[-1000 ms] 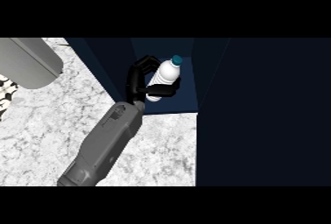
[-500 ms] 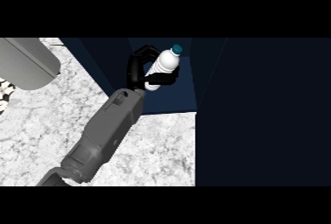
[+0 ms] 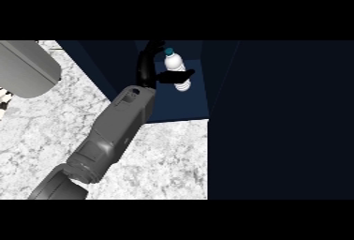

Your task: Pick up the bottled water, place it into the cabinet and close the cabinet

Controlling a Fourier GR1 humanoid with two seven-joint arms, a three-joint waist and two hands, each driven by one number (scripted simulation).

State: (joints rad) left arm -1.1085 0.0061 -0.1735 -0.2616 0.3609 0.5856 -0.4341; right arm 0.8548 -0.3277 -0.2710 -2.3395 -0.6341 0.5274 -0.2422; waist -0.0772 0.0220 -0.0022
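The bottled water [image 3: 179,70], white with a teal cap, is inside the dark blue cabinet [image 3: 181,108], cap pointing to the back. My left hand [image 3: 146,70] reaches in from the lower left. Its fingers point straight to the back, left of the cap. Its thumb [image 3: 174,76] lies across the bottle's middle, but the hand has opened. I cannot tell whether the bottle's base rests on the cabinet floor. The cabinet's dark door [image 3: 283,122] stands open and fills the right side of the view. My right hand does not show.
A large grey rounded object [image 3: 24,65] stands on the speckled white counter [image 3: 159,154] at the upper left. A black-and-white patterned thing [image 3: 3,101] shows at the left edge below it. The cabinet's left wall [image 3: 104,61] runs close beside my forearm [image 3: 117,126].
My left arm has stretched further forward and carried the bottle deeper into the cabinet. The thumb now shows plainly across the bottle's middle.
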